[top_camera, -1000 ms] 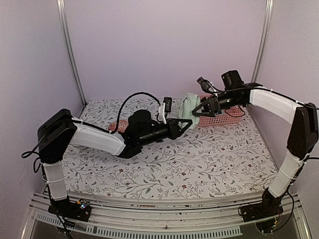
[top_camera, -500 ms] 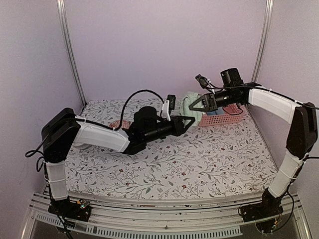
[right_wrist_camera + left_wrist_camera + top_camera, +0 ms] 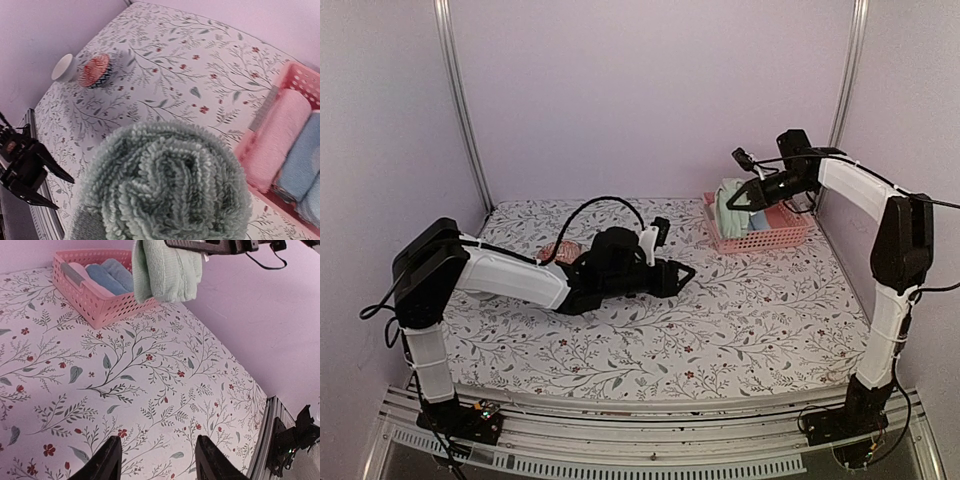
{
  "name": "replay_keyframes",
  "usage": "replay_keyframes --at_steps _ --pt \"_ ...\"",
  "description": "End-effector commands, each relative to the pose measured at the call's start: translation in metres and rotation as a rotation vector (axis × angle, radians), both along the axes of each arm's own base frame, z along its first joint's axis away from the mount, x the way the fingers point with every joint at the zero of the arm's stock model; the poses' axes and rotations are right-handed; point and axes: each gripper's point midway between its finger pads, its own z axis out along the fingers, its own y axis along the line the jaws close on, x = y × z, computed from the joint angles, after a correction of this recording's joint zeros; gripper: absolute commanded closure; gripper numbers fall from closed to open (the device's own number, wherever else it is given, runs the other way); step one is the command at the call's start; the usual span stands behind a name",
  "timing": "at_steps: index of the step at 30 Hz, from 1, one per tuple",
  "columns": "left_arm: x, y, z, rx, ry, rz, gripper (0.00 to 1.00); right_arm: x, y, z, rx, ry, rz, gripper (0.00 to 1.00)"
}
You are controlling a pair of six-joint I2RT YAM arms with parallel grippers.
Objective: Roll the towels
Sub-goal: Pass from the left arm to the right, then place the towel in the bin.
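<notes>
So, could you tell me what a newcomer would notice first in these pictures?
The rolled green towel stands out first, clamped in the right gripper and hanging in the air by the pink basket at the table's far right. The basket already holds rolled blue towels and a pink towel. Mid-table, the left gripper sits open and empty over the floral tablecloth.

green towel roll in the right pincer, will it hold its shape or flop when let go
Probably soft, not stiff: the green towel hangs bunched and drooping from the right pincer. Its thick terry loops suggest it is light and grippy, unlikely to slip. The roll may loosen once released, since nothing but the pincer's squeeze visibly keeps it together.
</notes>
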Motion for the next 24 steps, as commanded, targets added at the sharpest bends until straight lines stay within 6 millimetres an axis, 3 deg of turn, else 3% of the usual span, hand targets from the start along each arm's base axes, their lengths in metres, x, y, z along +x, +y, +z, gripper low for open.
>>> replay_keyframes --at_steps 1,7,13,21,22,24 --pt "-0.006 0.017 -0.002 0.066 -0.014 0.006 0.48 0.031 -0.064 -0.043 -0.185 0.070 -0.109 0.94" --pt "-0.008 0.019 -0.011 0.080 -0.004 0.005 0.48 0.069 -0.111 -0.045 -0.204 0.079 -0.221 0.94" --pt "-0.012 0.015 -0.015 0.076 0.000 -0.020 0.49 0.105 -0.155 -0.051 -0.343 -0.003 -0.335 0.95" --pt "-0.015 0.011 -0.021 0.079 0.019 -0.036 0.51 0.127 -0.168 -0.061 -0.349 -0.013 -0.405 0.95" --pt "-0.016 0.010 -0.022 0.079 0.020 -0.037 0.51 0.131 -0.168 -0.075 -0.353 0.008 -0.409 0.95" --pt "-0.017 0.009 -0.021 0.080 0.018 -0.039 0.51 0.136 -0.170 -0.079 -0.357 0.008 -0.427 0.95"
